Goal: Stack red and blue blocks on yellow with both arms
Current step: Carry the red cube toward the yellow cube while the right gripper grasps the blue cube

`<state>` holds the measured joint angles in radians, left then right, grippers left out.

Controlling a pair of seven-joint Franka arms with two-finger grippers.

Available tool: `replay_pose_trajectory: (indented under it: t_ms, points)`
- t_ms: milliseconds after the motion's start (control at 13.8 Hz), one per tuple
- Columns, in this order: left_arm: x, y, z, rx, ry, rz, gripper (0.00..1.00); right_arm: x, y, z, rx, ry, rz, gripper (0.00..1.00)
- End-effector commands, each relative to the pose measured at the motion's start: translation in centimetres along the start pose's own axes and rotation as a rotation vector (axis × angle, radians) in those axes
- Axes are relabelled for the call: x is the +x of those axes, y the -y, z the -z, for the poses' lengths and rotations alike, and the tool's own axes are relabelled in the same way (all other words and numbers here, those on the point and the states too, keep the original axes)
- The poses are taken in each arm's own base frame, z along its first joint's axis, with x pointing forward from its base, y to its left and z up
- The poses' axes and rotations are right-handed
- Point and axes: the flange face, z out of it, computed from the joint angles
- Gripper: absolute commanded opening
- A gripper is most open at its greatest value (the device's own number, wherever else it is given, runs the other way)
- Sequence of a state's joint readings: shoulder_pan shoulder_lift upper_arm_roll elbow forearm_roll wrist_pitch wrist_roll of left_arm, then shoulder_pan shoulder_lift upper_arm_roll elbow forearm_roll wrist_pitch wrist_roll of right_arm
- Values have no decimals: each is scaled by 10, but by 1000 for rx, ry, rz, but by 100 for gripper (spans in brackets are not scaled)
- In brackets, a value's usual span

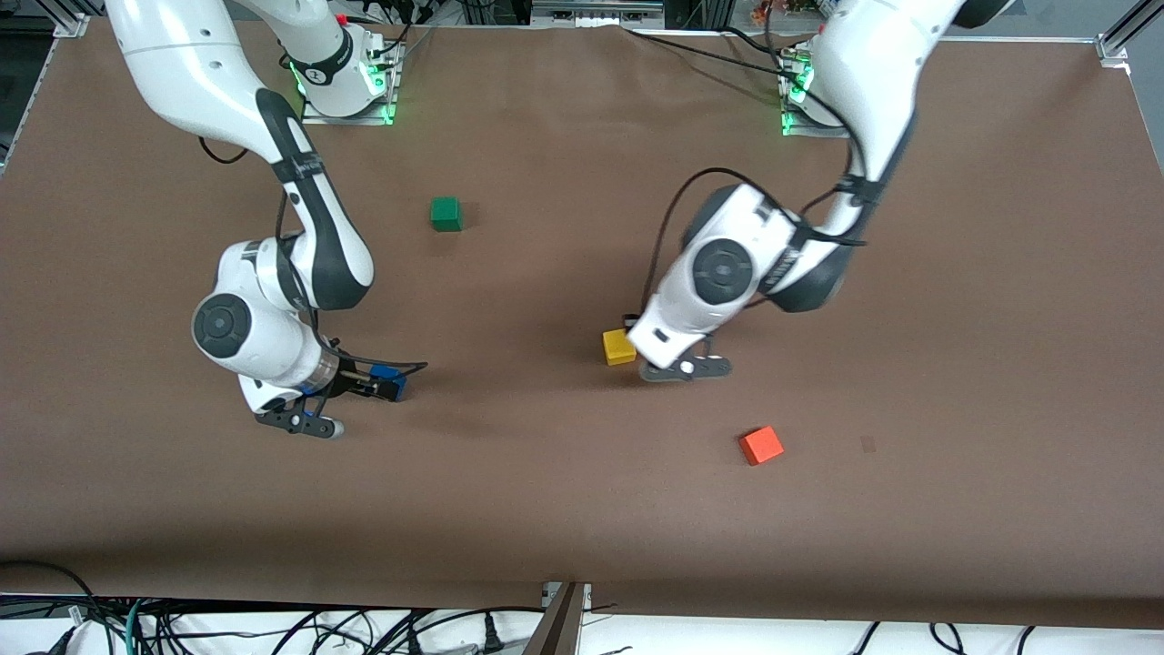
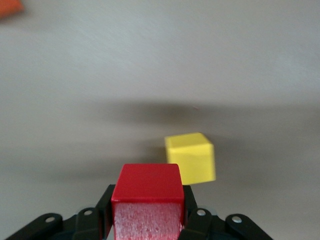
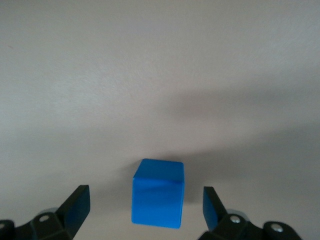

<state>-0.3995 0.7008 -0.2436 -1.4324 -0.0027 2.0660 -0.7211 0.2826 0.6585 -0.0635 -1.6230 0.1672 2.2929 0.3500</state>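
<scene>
My left gripper (image 2: 146,212) is shut on the red block (image 2: 146,192), with a black finger against each side. The yellow cube (image 2: 191,157) sits on the table just past the red block and a little to one side. In the front view the left arm's hand (image 1: 668,341) hides the red block, and the yellow cube (image 1: 618,347) shows at its edge. My right gripper (image 3: 145,200) is open above the table, its fingers apart over the blue block (image 3: 158,194) without touching it. The blue block (image 1: 388,372) lies toward the right arm's end.
An orange-red cube (image 1: 761,446) lies nearer the front camera than the yellow cube; its corner (image 2: 9,7) shows in the left wrist view. A green cube (image 1: 446,214) rests nearer the robots' bases. The brown table (image 1: 564,473) is bare between them.
</scene>
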Motion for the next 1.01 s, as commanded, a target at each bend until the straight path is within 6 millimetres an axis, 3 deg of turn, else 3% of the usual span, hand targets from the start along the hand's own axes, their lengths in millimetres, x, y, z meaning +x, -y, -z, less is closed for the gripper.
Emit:
replay_pose_trajectory:
  t_ms: [0, 217, 289, 361, 433, 506, 650, 722, 939]
  points:
    - [2, -36, -20, -18, -21, 93, 0, 1, 8, -30, 8, -7, -26, 100]
    - [6, -39, -30, -16, -19, 100, 0, -3, 4, -43, -3, 13, -19, 97]
    - [6, -39, -34, -15, -17, 105, 0, -6, 5, -44, -7, 21, -9, 77]
    - [6, -40, -36, -21, -22, 110, 0, -6, 6, -42, -7, 22, 24, 39]
    - [8, -39, -37, -25, -25, 112, 0, -5, 4, -38, -9, 38, 60, 26]
    - [8, -39, -40, -23, -23, 113, 0, -3, -3, -33, -17, 65, 80, 25]
    - [10, -36, -41, -18, -26, 117, 0, -1, 0, -14, -9, 62, 105, 5]
    - [11, -36, -41, -15, -26, 117, 0, -4, 3, -6, -10, 70, 115, 1]
    - [11, -35, -40, 2, -42, 104, 0, -7, 21, 47, -2, 68, 222, 0]
